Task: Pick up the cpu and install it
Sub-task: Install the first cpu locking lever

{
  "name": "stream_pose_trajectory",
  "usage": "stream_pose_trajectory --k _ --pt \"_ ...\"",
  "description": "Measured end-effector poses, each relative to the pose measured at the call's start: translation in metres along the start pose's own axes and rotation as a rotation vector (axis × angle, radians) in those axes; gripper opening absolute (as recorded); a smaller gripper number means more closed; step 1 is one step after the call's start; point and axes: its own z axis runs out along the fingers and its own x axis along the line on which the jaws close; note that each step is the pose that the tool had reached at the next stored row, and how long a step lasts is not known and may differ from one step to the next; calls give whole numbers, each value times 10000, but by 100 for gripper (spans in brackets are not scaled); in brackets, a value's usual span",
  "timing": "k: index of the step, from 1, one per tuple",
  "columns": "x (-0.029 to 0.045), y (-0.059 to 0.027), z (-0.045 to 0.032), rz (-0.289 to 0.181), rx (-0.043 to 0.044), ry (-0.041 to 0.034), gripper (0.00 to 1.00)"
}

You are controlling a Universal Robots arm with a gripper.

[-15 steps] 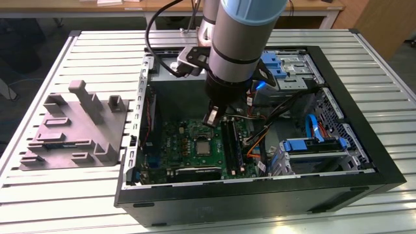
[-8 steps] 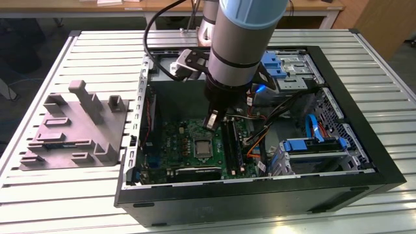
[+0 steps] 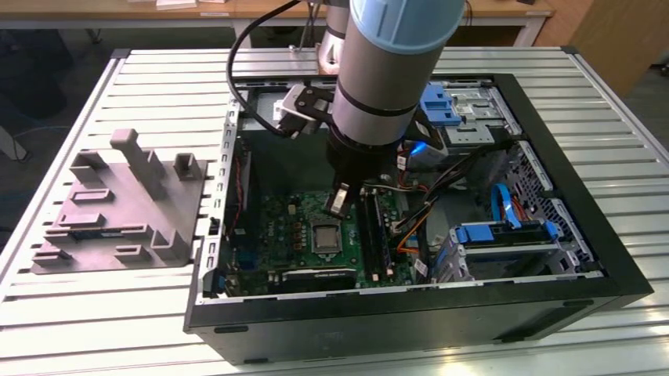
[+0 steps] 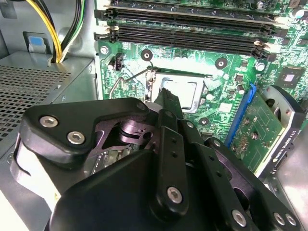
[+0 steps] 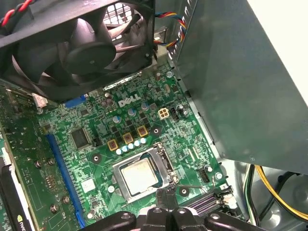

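In the exterior view, a grey plastic fixture (image 3: 115,211) sits on the slatted metal bench (image 3: 627,110) at about nine o'clock from the open computer case (image 3: 418,313). No writing on it can be made out. Inside the case lies the green motherboard (image 3: 282,227). The arm (image 3: 392,70) reaches down into the case from twelve o'clock.

There is print in several places, none of it given here. In the first wrist view, a white logo is printed on the board between the black fan (image 5: 82,53) and the socket. In the second wrist view, white lettering runs along the edge of an expansion card (image 4: 279,144) beside a blue slot (image 4: 240,115).

The hand (image 3: 340,200) hangs low over the board, just at twelve o'clock of the socket in the exterior view. In both wrist views its fingers (image 4: 167,96) look pressed together at the tips (no gap shows between them), and they pinch nothing. The tips of the hand (image 5: 166,195) sit over the socket's edge. I cannot tell whether they touch it.

The cpu (image 5: 139,174) lies flat in the socket, its pale metal top facing up, inside the silver socket frame (image 5: 163,166). In the second wrist view the cpu (image 4: 182,90) shows just past the fingertips. A thin wire lever (image 4: 115,86) stands up beside the socket, near the long black memory slots (image 4: 192,36).
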Motion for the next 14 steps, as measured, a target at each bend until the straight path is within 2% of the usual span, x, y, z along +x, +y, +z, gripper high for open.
stream_pose_trajectory --k 11,14 --pt "-1 -1 0 -7 0 1 11" --pt "-30 -18 -1 -9 -7 -15 11"
